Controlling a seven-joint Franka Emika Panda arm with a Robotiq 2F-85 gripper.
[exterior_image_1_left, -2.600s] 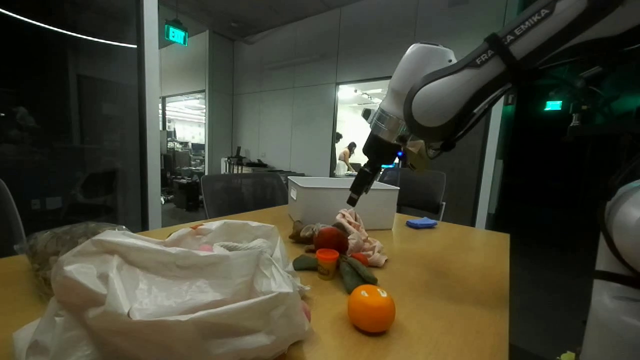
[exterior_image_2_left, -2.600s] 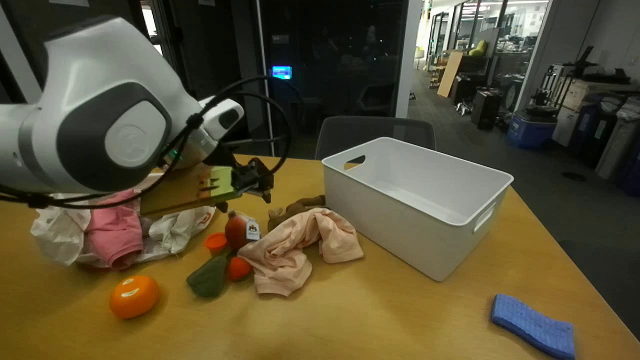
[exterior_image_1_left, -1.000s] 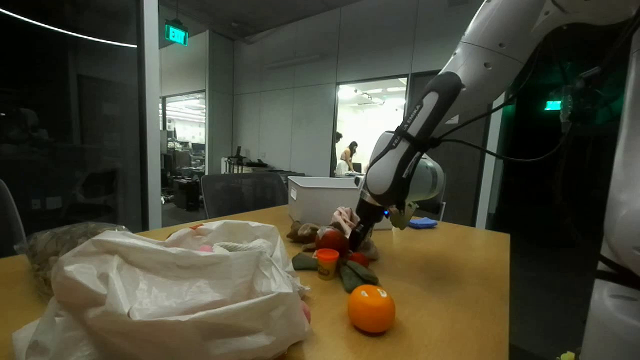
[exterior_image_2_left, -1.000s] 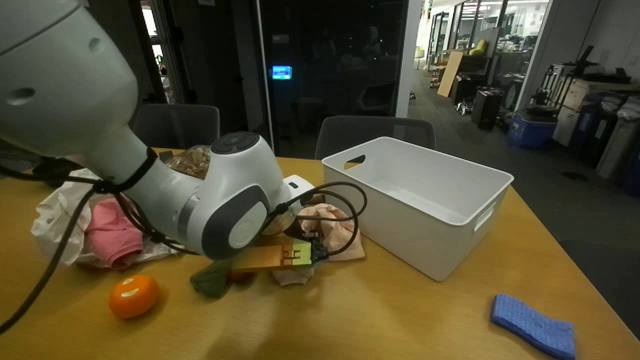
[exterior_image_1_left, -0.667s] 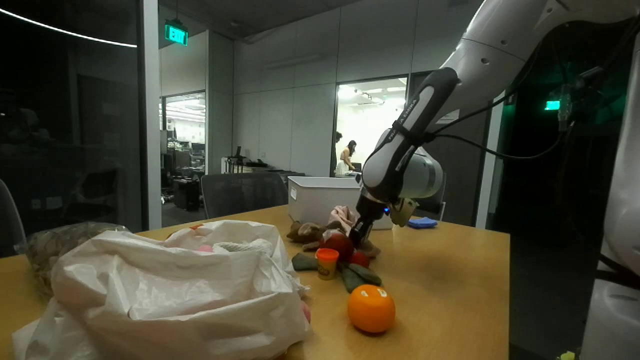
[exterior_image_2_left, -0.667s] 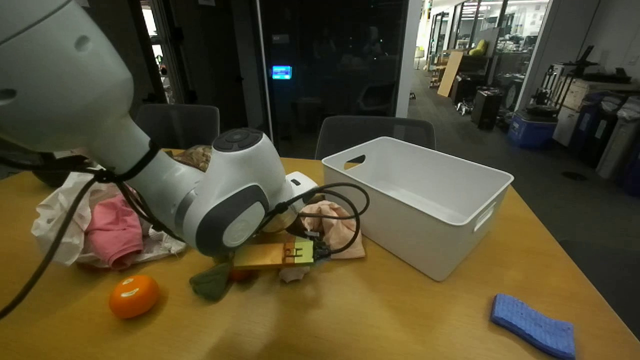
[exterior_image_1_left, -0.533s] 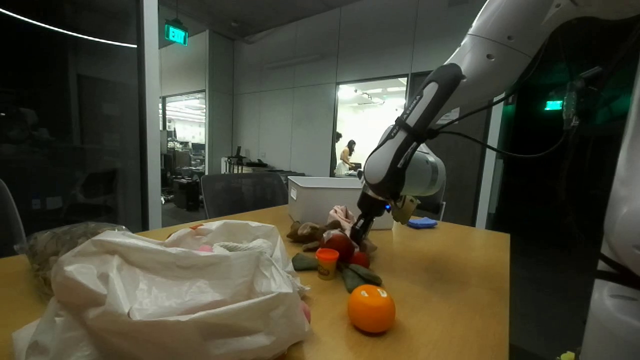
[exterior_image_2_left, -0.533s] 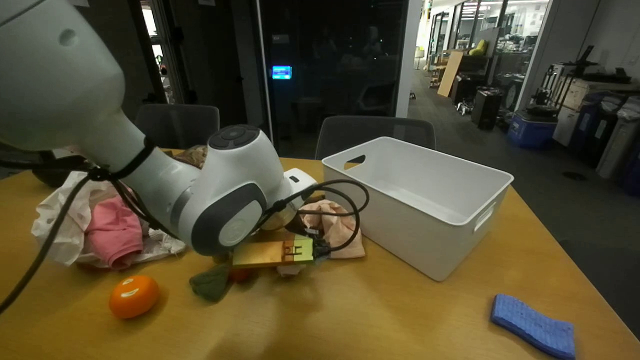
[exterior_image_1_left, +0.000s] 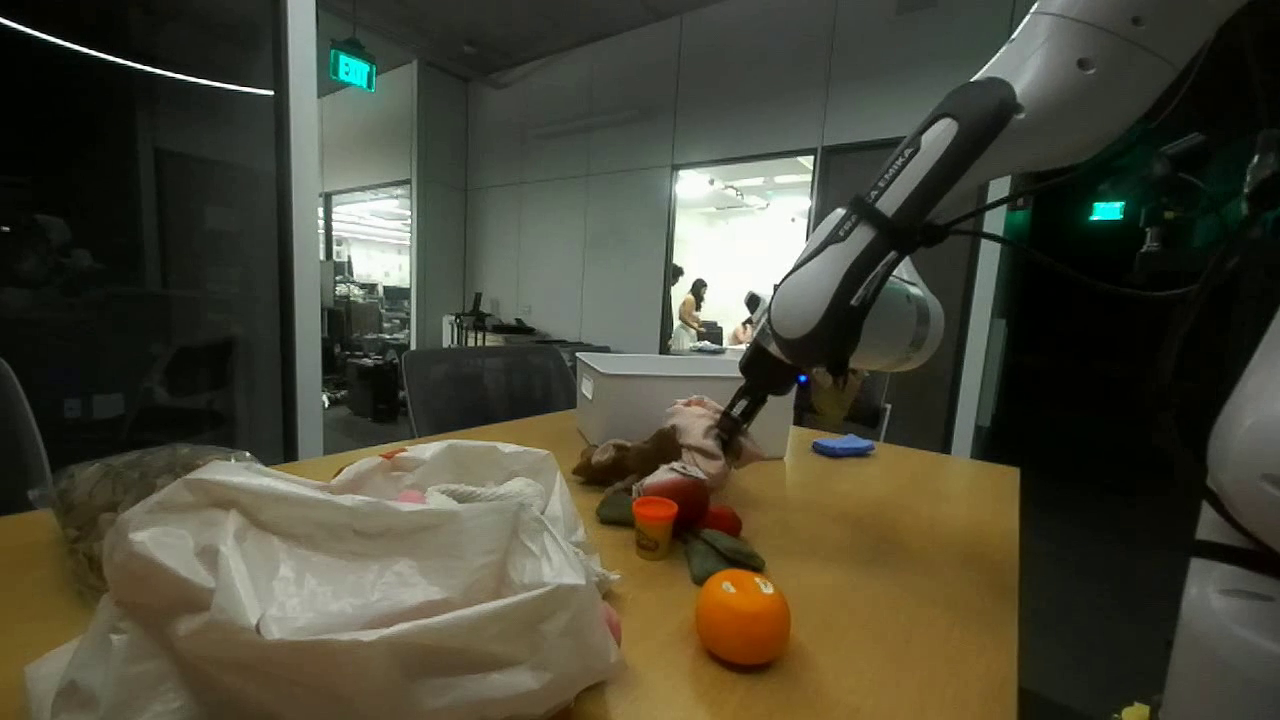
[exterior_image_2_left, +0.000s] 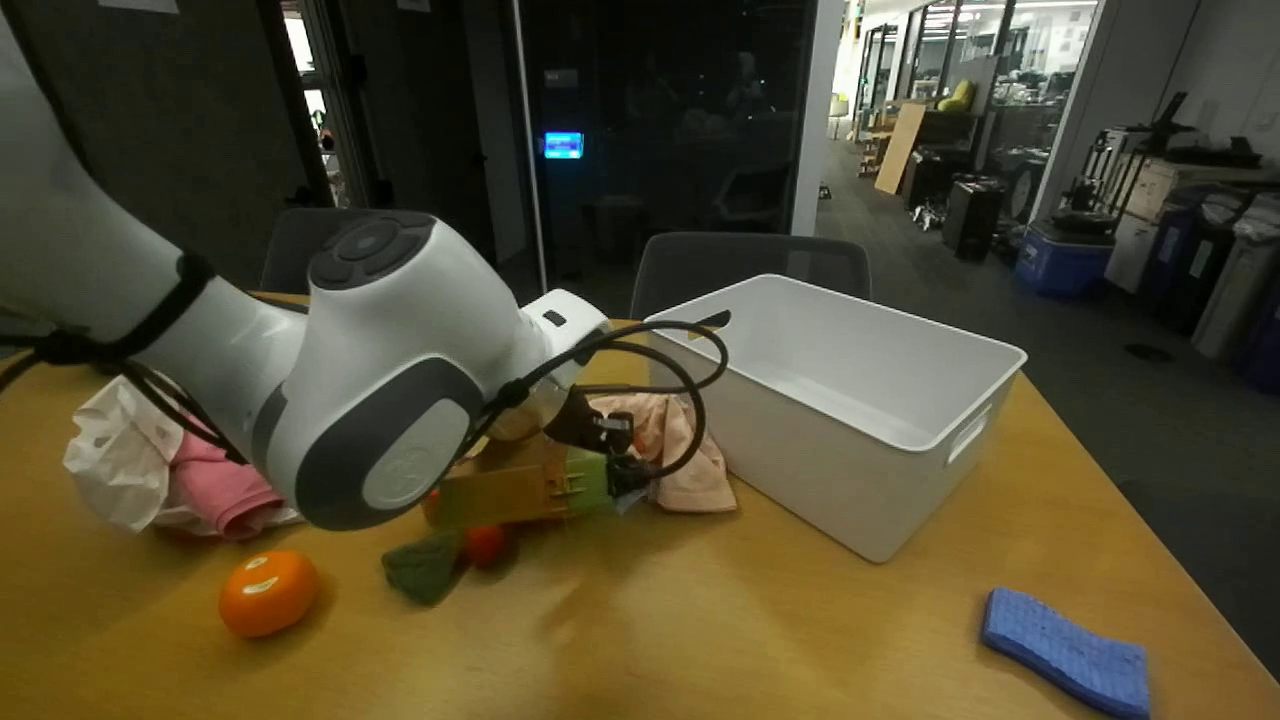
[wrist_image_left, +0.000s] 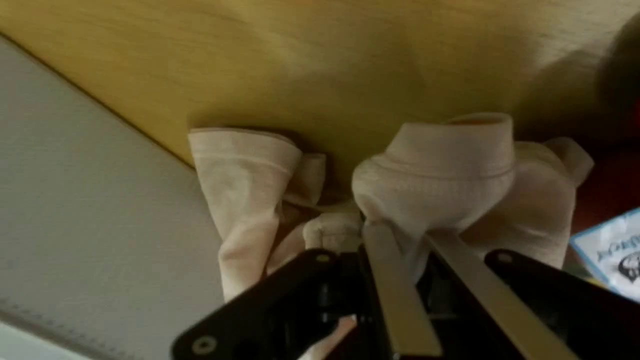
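My gripper (wrist_image_left: 409, 234) is shut on a pale pink cloth (wrist_image_left: 440, 160), with a bunched fold pinched between its two fingers. In an exterior view the gripper (exterior_image_1_left: 727, 432) points down at a slant, the cloth (exterior_image_1_left: 695, 425) gathered up around its tips. Part of the cloth (exterior_image_2_left: 690, 475) still trails low beside the white bin (exterior_image_2_left: 800, 460). Close by lie a brown soft thing (exterior_image_1_left: 625, 460), a dark red round thing (exterior_image_1_left: 683, 498) and a smaller red one (exterior_image_2_left: 486, 546). In an exterior view the arm hides the fingertips.
A tub with an orange lid (exterior_image_1_left: 655, 528), a green soft thing (exterior_image_1_left: 722, 555) and an orange (exterior_image_1_left: 742, 618) lie nearer that camera. A large white plastic bag (exterior_image_1_left: 340, 590) stands beside them. A folded blue cloth (exterior_image_2_left: 1065, 650) lies by the table's edge.
My gripper came down onto the pink cloth and closed on it. In the last half second it has risen somewhat, pulling the cloth up and showing more of the brown soft thing.
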